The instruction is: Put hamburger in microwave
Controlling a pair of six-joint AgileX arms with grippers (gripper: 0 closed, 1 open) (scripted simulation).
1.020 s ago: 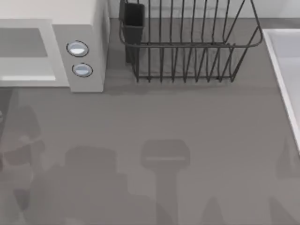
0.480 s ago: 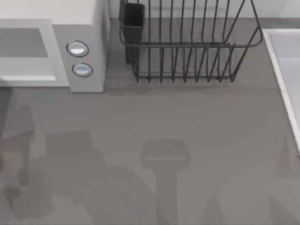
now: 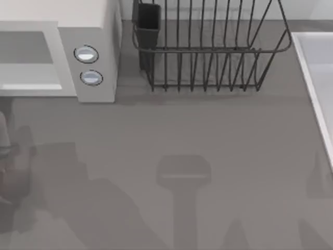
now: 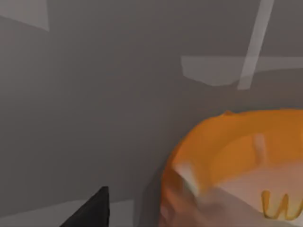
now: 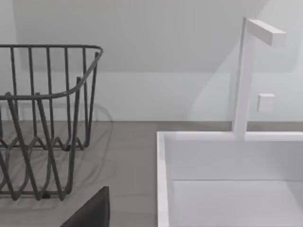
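the job looks about half done to me, maybe less: the hamburger is not in the microwave yet. in the left wrist view it sits big and orange at the lower right of the frame, very close to the camera, with grey behind it and the dark tip of the left claw at the lower left. that closeness makes me think the claw is carrying it, but i cannot tell from here whether the claw is clenched on it or released, so i won't count the pickup as sure. in the top view the microwave stands at the upper left, its two knobs on the panel and its grey cavity left of them; i see nothing orange inside the part of the cavity in frame. at the far left edge, below the microwave, there is a blurred shape that i can't make out. the open surface carries only shadows. what is left, as i judge it: bring the hamburger level with the cavity mouth, move it in, set it on the floor of the cavity, let go and back out. the right claw is parked off toward the rack and the sink; i cannot tell its state either.
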